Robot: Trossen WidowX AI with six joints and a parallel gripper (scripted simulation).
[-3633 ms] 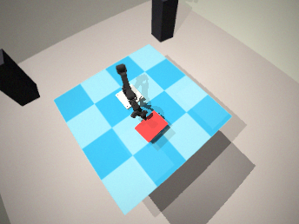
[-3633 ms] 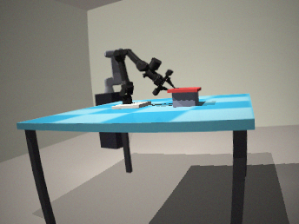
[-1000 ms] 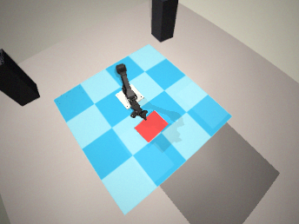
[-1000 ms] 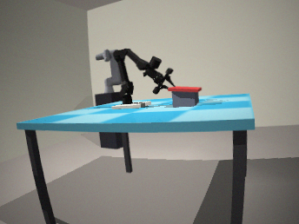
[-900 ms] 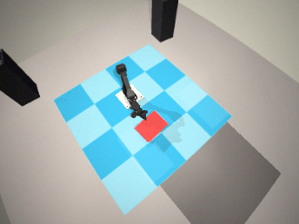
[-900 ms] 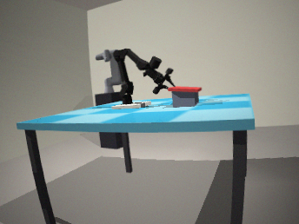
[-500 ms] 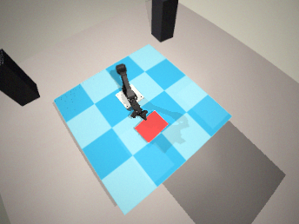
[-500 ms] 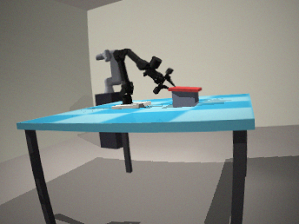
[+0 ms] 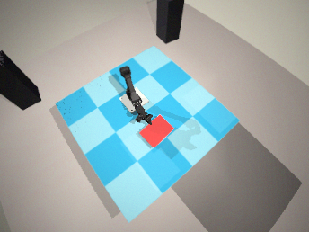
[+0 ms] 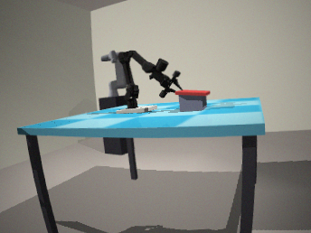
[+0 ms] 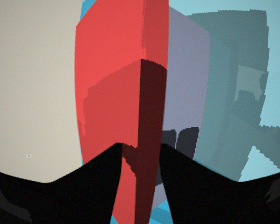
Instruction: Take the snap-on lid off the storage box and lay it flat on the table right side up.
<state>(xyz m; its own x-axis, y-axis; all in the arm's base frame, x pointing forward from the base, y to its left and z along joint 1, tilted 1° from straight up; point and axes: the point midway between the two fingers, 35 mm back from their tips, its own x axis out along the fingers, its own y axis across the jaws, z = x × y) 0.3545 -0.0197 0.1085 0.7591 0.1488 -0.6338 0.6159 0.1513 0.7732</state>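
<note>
I'm seeing a red lid [image 9: 156, 131] showing over a grey box [image 10: 193, 103], a black gripper [image 9: 147, 121], and a light-and-dark blue checkered surface [image 9: 108, 152].

A bare test room: plain grey walls [image 10: 226, 38], a blue checkered tabletop [image 9: 112, 155] on dark legs, and black camera stands [image 9: 170, 17] around it.
</note>
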